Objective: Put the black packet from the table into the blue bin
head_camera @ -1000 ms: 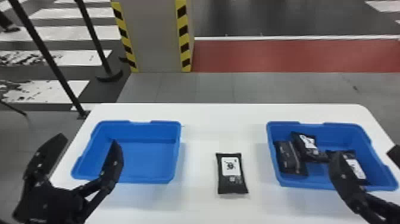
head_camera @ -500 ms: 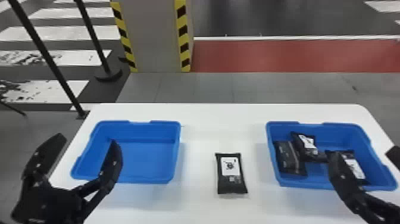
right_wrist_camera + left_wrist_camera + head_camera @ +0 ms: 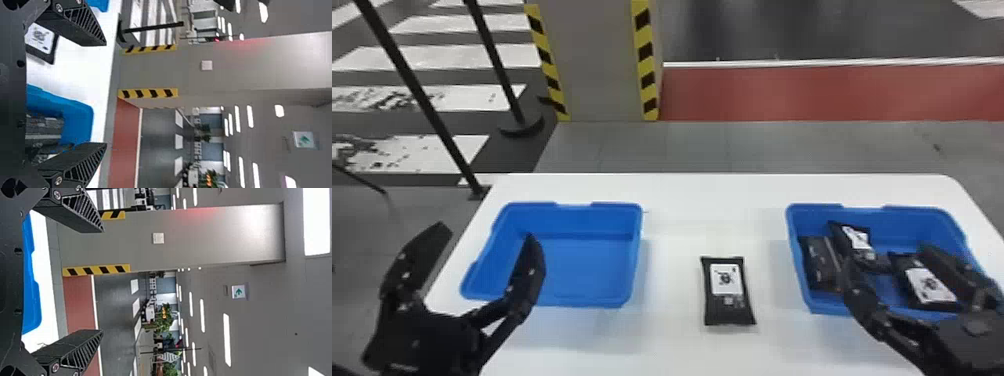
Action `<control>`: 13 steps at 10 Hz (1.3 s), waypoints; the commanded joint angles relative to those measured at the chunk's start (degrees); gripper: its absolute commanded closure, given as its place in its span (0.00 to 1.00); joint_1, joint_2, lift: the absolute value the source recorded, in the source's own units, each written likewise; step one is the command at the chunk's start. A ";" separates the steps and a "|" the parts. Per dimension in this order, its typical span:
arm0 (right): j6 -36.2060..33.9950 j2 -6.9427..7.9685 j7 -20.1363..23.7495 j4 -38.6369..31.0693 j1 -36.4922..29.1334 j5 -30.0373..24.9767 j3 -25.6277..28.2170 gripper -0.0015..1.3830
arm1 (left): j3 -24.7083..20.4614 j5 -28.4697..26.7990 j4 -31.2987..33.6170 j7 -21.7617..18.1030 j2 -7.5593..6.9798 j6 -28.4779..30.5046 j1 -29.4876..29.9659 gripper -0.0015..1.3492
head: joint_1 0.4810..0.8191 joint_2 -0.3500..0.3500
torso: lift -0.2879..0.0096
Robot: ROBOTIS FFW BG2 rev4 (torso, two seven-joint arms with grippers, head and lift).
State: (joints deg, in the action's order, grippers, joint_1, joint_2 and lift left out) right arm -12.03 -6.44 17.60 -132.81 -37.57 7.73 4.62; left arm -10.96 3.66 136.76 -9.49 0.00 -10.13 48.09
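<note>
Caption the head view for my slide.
Black packet on the white table between two blue bins, both grippers open.

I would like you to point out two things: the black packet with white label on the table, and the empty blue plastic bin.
Black packet with white label (image 3: 726, 287): head view, middle of its upper face, on the label.
Empty blue plastic bin (image 3: 592, 270): head view, its bare inner floor.

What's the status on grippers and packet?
Left gripper open, empty. Right gripper open, empty, over right bin. Black packet flat on table, nothing over it.
</note>
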 commanded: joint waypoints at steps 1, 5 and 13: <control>-5.97 -0.68 1.47 7.02 8.18 -2.71 -1.88 0.08 | 0.10 0.00 0.00 0.00 0.15 0.00 -0.14 0.09 | 0.63 0.67 | 0.60; -10.89 -2.35 1.47 17.43 19.99 -4.42 -11.82 0.08 | -0.01 0.00 0.00 0.00 0.15 0.14 -0.14 0.09 | 0.63 0.74 | 0.60; -32.83 -4.02 -1.25 26.57 34.76 -7.73 -26.90 0.08 | -0.01 -0.46 -0.28 0.08 0.15 0.28 -0.42 0.09 | 0.63 0.95 | 0.60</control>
State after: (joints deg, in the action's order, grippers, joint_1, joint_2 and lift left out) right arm -43.34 -10.39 16.41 -106.60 -3.83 0.36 -21.65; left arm -10.90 3.24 136.60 -9.44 0.00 -9.85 47.67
